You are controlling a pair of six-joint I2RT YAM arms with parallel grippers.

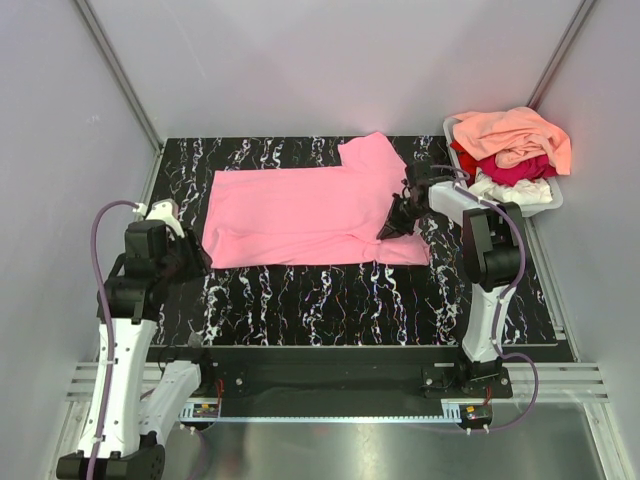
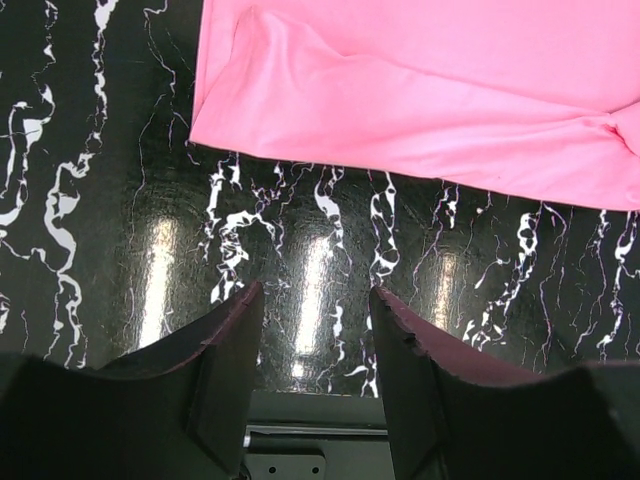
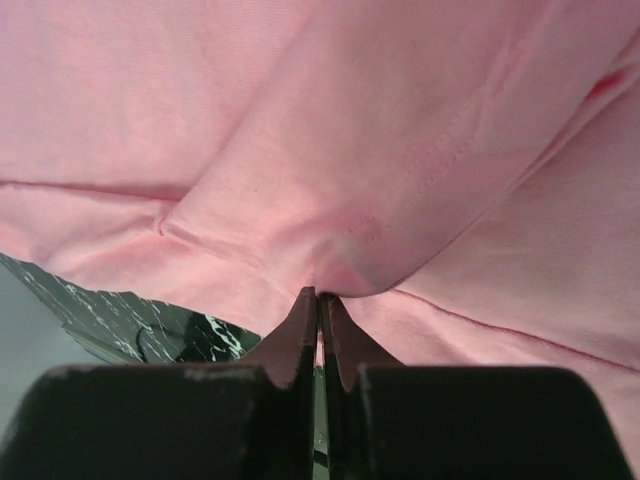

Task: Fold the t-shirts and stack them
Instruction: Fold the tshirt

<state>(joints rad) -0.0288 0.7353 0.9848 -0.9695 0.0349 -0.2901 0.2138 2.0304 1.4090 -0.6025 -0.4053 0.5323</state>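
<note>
A bubblegum pink t-shirt (image 1: pixel 300 215) lies spread across the black marbled table (image 1: pixel 330 300), neck end to the right. My right gripper (image 1: pixel 396 218) is shut on a fold of this pink t-shirt near its right end; in the right wrist view the jaws (image 3: pixel 319 296) pinch pink cloth (image 3: pixel 330 150). My left gripper (image 1: pixel 185 255) is open and empty by the shirt's near left corner, above bare table; in the left wrist view (image 2: pixel 315 300) the pink hem (image 2: pixel 420 110) lies ahead of it. Peach-orange (image 1: pixel 515 135), crimson (image 1: pixel 515 168) and white (image 1: pixel 515 190) t-shirts are heaped in the tub.
A grey plastic tub (image 1: pixel 555 200) holding the heaped shirts stands at the table's back right corner. Grey walls close in the table on three sides. A metal rail (image 1: pixel 330 385) with the arm bases runs along the near edge.
</note>
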